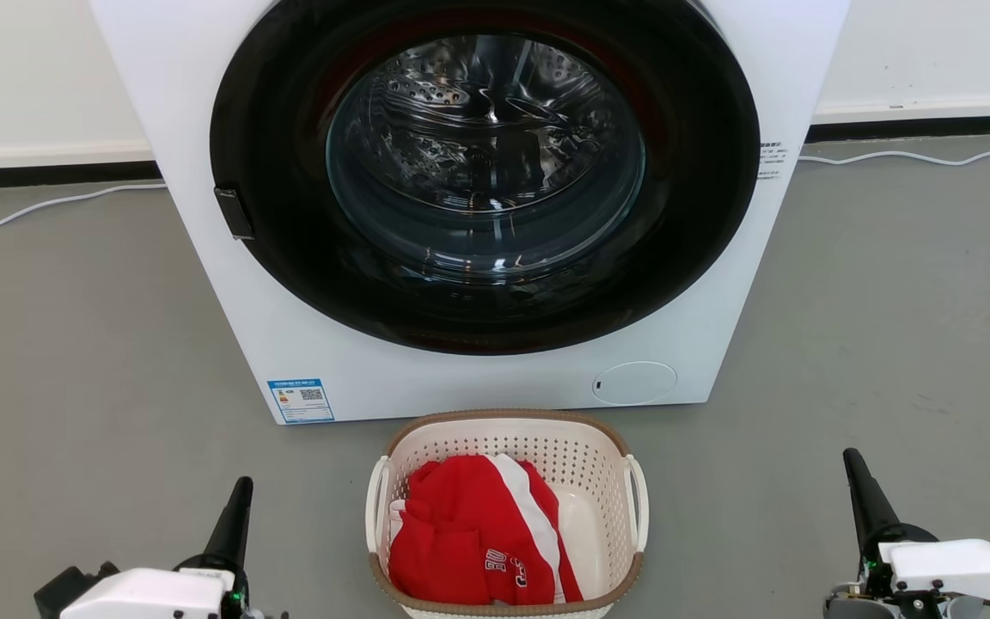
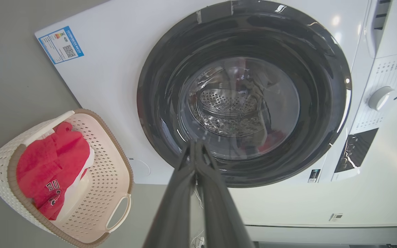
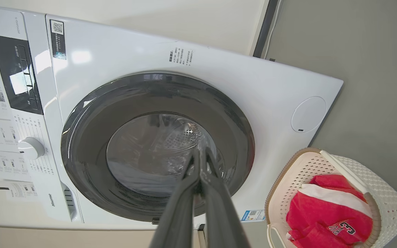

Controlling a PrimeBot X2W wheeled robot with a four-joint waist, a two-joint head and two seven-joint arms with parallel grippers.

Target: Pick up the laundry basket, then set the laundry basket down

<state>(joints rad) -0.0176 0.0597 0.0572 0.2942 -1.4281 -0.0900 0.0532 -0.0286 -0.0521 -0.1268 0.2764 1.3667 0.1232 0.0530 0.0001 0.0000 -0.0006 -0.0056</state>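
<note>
Cream perforated plastic with a brown woven-look rim, the laundry basket sits on the grey floor just near of the washing machine. Holding only a red garment, it should lift light and fairly stiff, and its white side loop handles look like the natural holds. It lies between the left gripper and the right gripper, well apart from each, both with fingers pressed together.

The grey floor carried a big white washing machine, with the laundry basket set down just in front of it. A thin white cable trailed along the floor behind, on either side of the machine.
</note>
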